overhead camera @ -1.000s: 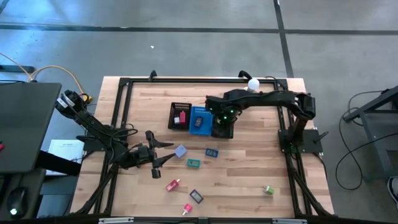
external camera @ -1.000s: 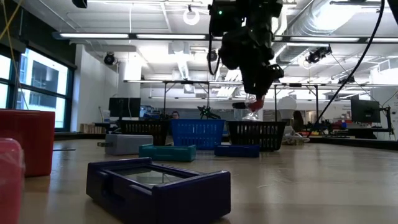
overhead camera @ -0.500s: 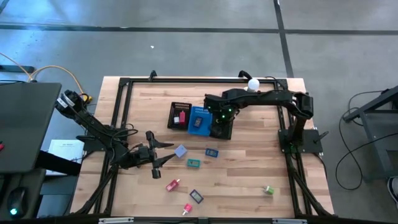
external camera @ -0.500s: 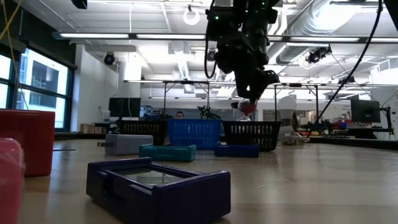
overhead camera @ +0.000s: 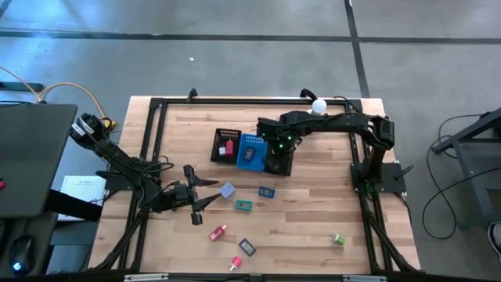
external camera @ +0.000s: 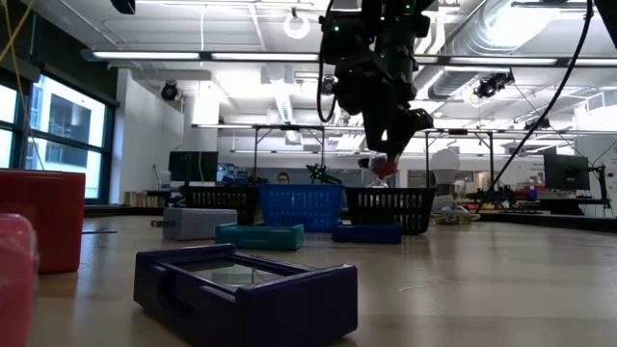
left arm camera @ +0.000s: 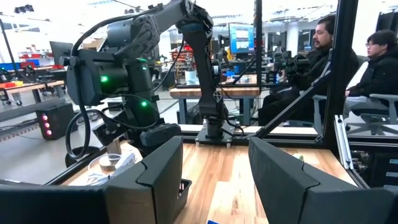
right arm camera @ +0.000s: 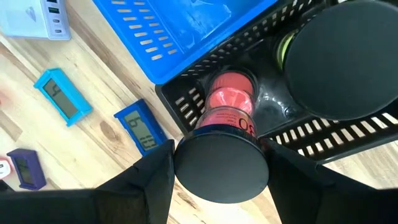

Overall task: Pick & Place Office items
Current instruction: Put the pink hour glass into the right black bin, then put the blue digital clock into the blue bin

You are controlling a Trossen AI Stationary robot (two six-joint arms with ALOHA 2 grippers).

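Over the black tray section (right arm camera: 323,134), right jaws (right arm camera: 273,93) grip a red spool (right arm camera: 225,102)

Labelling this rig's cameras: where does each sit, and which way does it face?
High: overhead, straight down; left gripper, right arm.
Low: table height, level; right gripper enters from above.
Left wrist: past its open fingers toward right arm.
Right wrist: down at spool, tray.
Low and right wrist share the spool.

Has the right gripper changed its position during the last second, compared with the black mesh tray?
Yes. In the low view the right gripper, shut on a pink spool, moved slightly left and down toward the black mesh tray; it hangs just above its right-hand black section.
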